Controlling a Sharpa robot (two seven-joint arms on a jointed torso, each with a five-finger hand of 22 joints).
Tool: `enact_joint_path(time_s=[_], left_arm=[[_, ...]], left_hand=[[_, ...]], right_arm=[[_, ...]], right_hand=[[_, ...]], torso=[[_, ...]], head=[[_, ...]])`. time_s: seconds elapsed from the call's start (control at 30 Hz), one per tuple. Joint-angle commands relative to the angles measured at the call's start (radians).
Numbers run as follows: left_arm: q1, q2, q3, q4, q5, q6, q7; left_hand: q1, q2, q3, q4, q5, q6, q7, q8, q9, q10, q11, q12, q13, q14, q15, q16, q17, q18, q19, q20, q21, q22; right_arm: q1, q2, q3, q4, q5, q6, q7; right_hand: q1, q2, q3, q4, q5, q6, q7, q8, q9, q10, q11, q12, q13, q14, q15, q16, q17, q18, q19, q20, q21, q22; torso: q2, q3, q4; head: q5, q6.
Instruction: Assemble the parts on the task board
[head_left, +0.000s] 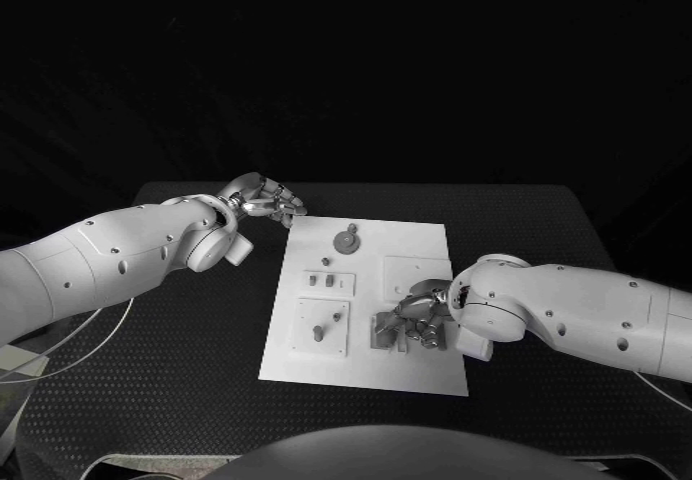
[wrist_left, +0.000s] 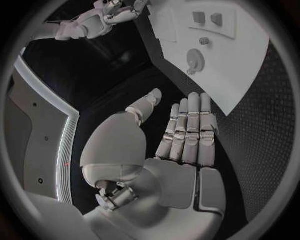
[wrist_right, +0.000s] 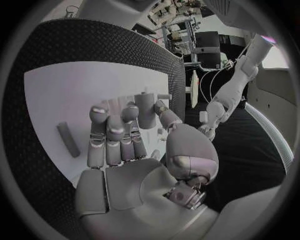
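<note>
Hovering low over the task board's near-right corner, the right hand pinched an upright grey part; the left hand, fingers straight, empty, lay beyond the far-left corner.

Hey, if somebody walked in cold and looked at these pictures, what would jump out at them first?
Probably the white task board in the middle of the black table, with small grey parts on it. Next, the right hand over the board's near right area, pinching a grey part between its fingertips. The left hand sits off the board's far left corner, fingers straight and holding nothing.
</note>
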Motion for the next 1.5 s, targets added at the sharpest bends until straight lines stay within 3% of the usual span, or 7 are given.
enact_joint_path(time_s=[0.03, 0.27, 0.47, 0.7, 1.3, 1.5], left_arm=[[0.001, 0.0, 0.001, 0.003, 0.006, 0.012, 0.007], [0.001, 0.0, 0.001, 0.003, 0.006, 0.013, 0.007], [0.001, -0.001, 0.001, 0.002, 0.006, 0.014, 0.007], [0.001, -0.001, 0.001, 0.003, 0.006, 0.014, 0.007], [0.001, -0.002, 0.001, 0.002, 0.006, 0.016, 0.006], [0.001, -0.001, 0.001, 0.001, 0.006, 0.016, 0.006]], left_hand=[[-0.009, -0.001, 0.0, 0.007, 0.006, -0.006, -0.002, 0.005, -0.001, -0.007, 0.002, 0.006, 0.001, 0.007, 0.0, -0.006, 0.002, -0.001, -0.002, 0.001, 0.0, -0.001], [-0.009, -0.001, 0.0, 0.007, 0.006, -0.006, -0.002, 0.005, -0.001, -0.008, 0.002, 0.006, 0.002, 0.007, 0.0, -0.006, 0.002, -0.001, -0.002, 0.001, 0.0, -0.002], [-0.009, -0.001, 0.0, 0.008, 0.006, -0.007, -0.002, 0.005, -0.001, -0.008, 0.002, 0.007, 0.002, 0.007, 0.0, -0.007, 0.003, -0.001, -0.003, 0.001, 0.0, -0.002], [-0.009, -0.001, 0.0, 0.008, 0.006, -0.007, -0.002, 0.005, -0.001, -0.009, 0.002, 0.008, 0.002, 0.007, 0.0, -0.008, 0.003, -0.001, -0.003, 0.001, 0.0, -0.002], [-0.009, -0.001, 0.0, 0.009, 0.006, -0.007, -0.002, 0.005, -0.002, -0.01, 0.002, 0.009, 0.003, 0.008, 0.0, -0.01, 0.005, -0.001, -0.003, 0.001, 0.0, -0.002], [-0.009, -0.001, 0.0, 0.009, 0.006, -0.007, -0.002, 0.005, -0.002, -0.011, 0.002, 0.01, 0.003, 0.008, 0.001, -0.01, 0.006, -0.001, -0.003, 0.001, 0.0, -0.002]], right_arm=[[0.0, -0.001, -0.002, -0.004, -0.019, 0.027, -0.024], [0.0, 0.003, -0.004, -0.012, -0.018, 0.033, -0.033], [0.0, 0.009, -0.004, -0.018, -0.019, 0.027, -0.029], [0.0, 0.019, -0.004, -0.026, -0.021, 0.028, -0.027], [-0.001, 0.02, -0.005, -0.022, -0.059, 0.092, -0.026], [-0.001, 0.023, -0.005, -0.023, -0.071, 0.083, -0.023]], right_hand=[[-0.014, 0.0, -0.002, 0.009, 0.003, -0.001, 0.003, -0.007, -0.001, -0.006, 0.0, 0.004, -0.002, 0.009, -0.005, -0.004, 0.002, 0.054, 0.001, 0.002, -0.005, 0.009], [-0.042, -0.012, 0.0, 0.023, 0.003, -0.006, 0.005, -0.012, -0.002, -0.013, 0.002, 0.003, -0.003, 0.004, -0.003, -0.009, 0.006, 0.054, -0.004, 0.003, -0.008, 0.009], [-0.045, -0.012, 0.001, 0.025, 0.003, -0.007, 0.005, -0.013, -0.002, -0.014, 0.002, 0.004, -0.003, 0.004, -0.003, -0.009, 0.006, 0.054, -0.004, 0.002, -0.008, 0.01], [-0.049, -0.013, 0.002, 0.027, 0.003, -0.007, 0.005, -0.013, -0.001, -0.014, 0.002, 0.004, -0.003, 0.004, -0.003, -0.01, 0.007, 0.054, -0.004, 0.002, -0.008, 0.01], [-0.042, -0.017, 0.013, 0.013, 0.003, -0.012, 0.007, -0.017, -0.001, -0.02, 0.004, 0.005, -0.003, 0.001, -0.002, -0.012, 0.01, 0.054, -0.007, 0.0, -0.009, 0.011], [-0.042, -0.017, 0.014, 0.012, 0.003, -0.013, 0.007, -0.017, -0.001, -0.021, 0.004, 0.005, -0.003, 0.0, -0.002, -0.013, 0.011, 0.054, -0.007, 0.001, -0.01, 0.011]], torso=[[0.0, -0.0001, 0.0006], [0.0, -0.0009, 0.0], [0.0, 0.0009, 0.0012], [0.0, 0.0, -0.0001], [0.0, -0.0004, 0.0005], [0.0, 0.0001, 0.0]], head=[[0.0, -0.003], [-0.001, -0.007], [0.0, -0.007], [0.0, -0.008], [0.003, -0.014], [0.004, -0.013]])
